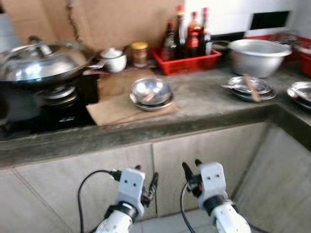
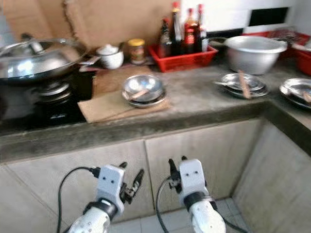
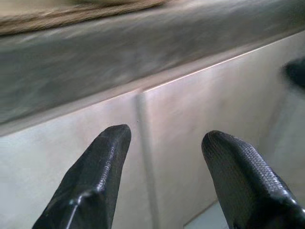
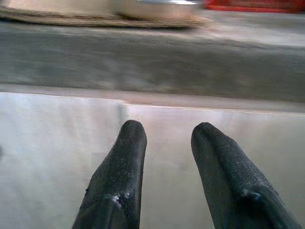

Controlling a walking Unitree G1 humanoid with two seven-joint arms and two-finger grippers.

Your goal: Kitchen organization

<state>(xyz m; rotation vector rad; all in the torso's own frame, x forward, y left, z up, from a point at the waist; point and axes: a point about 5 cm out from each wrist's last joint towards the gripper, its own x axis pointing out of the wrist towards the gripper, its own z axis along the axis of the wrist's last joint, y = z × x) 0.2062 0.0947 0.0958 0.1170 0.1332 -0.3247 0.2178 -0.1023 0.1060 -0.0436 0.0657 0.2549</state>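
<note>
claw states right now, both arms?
Left claw: open, empty, held low in front of the cabinet doors.
Right claw: open, empty, also below the countertop edge.

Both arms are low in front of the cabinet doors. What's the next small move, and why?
Probably raise the right tool toward the steel bowl on the cardboard. Both tools, the left too, are open, empty and below the counter edge, facing the cabinet doors, so nothing can be reached until one clears the edge. The bowl looks nearest.
</note>
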